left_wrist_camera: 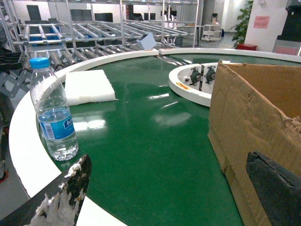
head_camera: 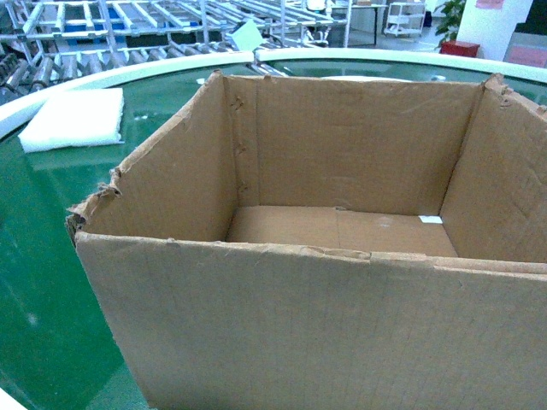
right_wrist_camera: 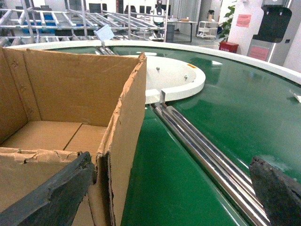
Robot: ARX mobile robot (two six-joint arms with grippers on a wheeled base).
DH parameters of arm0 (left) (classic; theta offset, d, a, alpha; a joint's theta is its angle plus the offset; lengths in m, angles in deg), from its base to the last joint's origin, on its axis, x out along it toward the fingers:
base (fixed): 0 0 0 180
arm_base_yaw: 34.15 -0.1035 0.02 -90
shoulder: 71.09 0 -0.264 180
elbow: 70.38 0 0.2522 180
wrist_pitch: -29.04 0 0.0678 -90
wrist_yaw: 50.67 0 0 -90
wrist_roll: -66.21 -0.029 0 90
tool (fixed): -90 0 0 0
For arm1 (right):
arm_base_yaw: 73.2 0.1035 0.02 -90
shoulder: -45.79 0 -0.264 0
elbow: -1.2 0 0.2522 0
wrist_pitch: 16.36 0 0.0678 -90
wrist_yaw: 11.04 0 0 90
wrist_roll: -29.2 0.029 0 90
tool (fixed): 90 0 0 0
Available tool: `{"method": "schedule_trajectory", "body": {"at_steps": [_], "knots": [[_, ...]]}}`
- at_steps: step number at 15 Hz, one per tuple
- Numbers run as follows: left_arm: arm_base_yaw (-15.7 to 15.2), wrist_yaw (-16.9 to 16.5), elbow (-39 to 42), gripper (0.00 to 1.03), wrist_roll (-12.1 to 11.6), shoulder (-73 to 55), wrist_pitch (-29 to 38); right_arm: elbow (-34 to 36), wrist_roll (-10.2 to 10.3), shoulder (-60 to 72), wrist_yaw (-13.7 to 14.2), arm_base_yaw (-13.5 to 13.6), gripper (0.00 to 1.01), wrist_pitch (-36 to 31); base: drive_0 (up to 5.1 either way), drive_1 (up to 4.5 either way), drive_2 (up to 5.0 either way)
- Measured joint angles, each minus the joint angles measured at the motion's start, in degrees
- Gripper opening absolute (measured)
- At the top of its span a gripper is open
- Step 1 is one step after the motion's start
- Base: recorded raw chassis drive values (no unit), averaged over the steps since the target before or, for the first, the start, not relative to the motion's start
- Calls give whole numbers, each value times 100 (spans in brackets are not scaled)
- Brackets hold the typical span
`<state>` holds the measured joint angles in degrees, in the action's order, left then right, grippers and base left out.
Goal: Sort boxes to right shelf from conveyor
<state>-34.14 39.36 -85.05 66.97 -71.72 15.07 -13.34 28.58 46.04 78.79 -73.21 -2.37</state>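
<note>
Plainly, the conveyor (head_camera: 34, 282) was the biggest thing in view, a wide curved green belt with a white rim, and the box (head_camera: 342, 325) stood on it right in front of the robot, filling most of the head view. Its mouth faced straight up, flaps gone, the top edges ragged and torn. From the head view its long axis seemed to run across the robot, left to right, with one broad wall facing the camera.

By my judgement it would have been light, since nothing lay inside but a small white label on the floor of it. The corrugated walls looked stiff enough, though an open top lets walls bow inward under a squeeze, and the torn rim would be the weakest place. Holding low on the two end walls, one tool each side, seemed best.

The left tool (left_wrist_camera: 169, 188) stood wide open, one finger beside the box's left wall (left_wrist_camera: 249, 127) and the other out over the belt. The right tool (right_wrist_camera: 164, 190) was likewise spread wide, its near finger (right_wrist_camera: 51, 195) against the box's right corner (right_wrist_camera: 124, 132).

A water bottle (left_wrist_camera: 52, 113) and a white foam pad (left_wrist_camera: 89, 87) lay farther left, apart from the box.
</note>
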Motion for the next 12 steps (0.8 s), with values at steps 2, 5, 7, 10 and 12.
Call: {"method": "schedule_trajectory", "body": {"at_steps": [2, 5, 7, 10, 12], "knots": [[0, 0, 0, 98, 2, 0, 0, 0, 0, 0, 0, 0, 98, 0, 0, 0, 0], [28, -122, 0, 98, 26, 0, 74, 0, 37, 98, -94, -74, 98, -295, 0, 0, 0], [-74, -306, -9, 98, 70, -356, 533, -11, 35, 592, -66, -162, 98, -824, 0, 0, 0], [-103, -503, -688, 98, 184, -1895, 1727, -597, 33, 2033, -107, -216, 98, -1891, 0, 0, 0], [44, -588, -1427, 98, 199, -2951, 2057, -1198, -144, 2924, 4, 201, 98, -2133, 0, 0, 0]]}}
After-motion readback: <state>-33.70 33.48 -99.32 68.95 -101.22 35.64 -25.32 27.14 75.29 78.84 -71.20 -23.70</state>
